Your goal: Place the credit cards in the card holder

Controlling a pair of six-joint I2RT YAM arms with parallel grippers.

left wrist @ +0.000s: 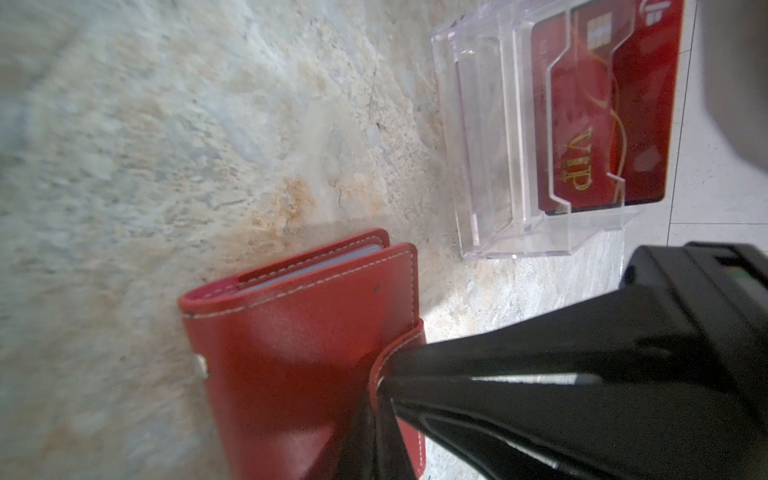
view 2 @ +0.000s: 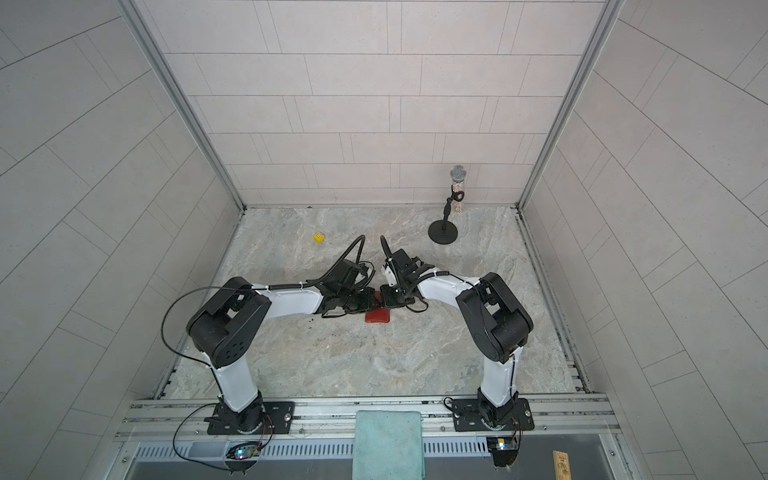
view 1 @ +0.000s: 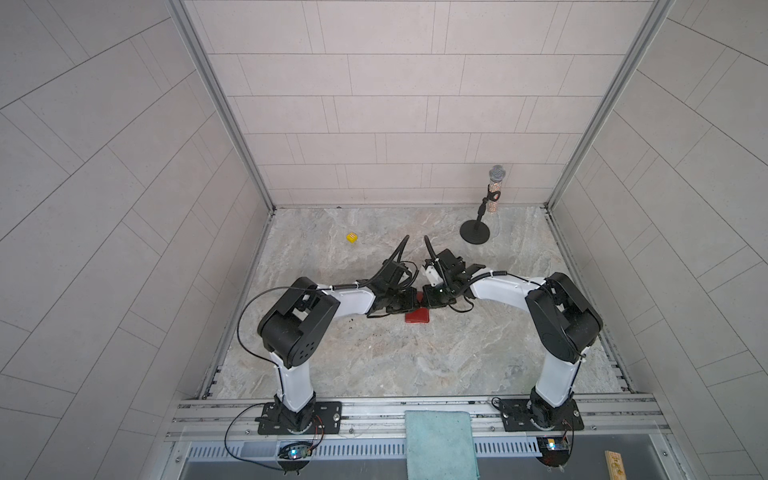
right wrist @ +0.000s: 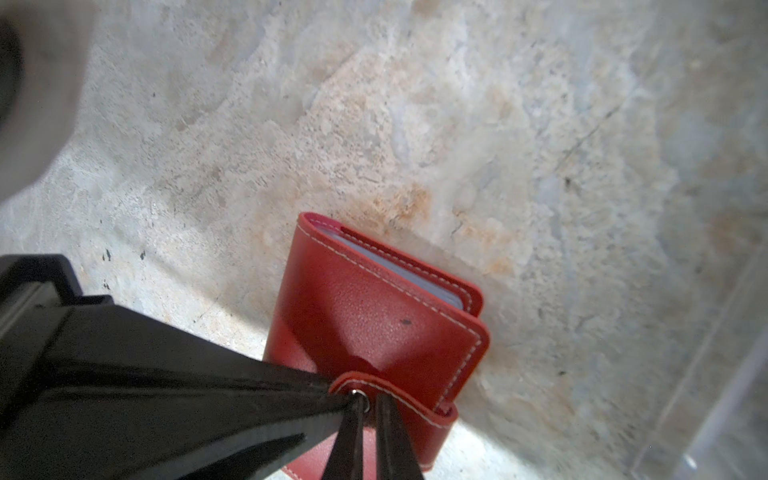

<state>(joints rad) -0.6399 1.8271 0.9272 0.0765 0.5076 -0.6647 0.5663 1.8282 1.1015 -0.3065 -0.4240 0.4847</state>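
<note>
Fingers of right gripper (right wrist: 353,401) closed, tips at the strap (right wrist: 415,409); left gripper (left wrist: 386,374) near-closed there too, hold unclear. Tabletop (left wrist: 208,124): clear stand (left wrist: 478,166) with red credit cards (left wrist: 582,137), closed card holder (left wrist: 291,353) near it. Likely step: unsnapping. Next needs strap peeled back, card holder pinned flat.

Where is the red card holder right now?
Mid-table in both top views, the card holder lies flat where the left gripper and right gripper meet, near the clear stand.
</note>
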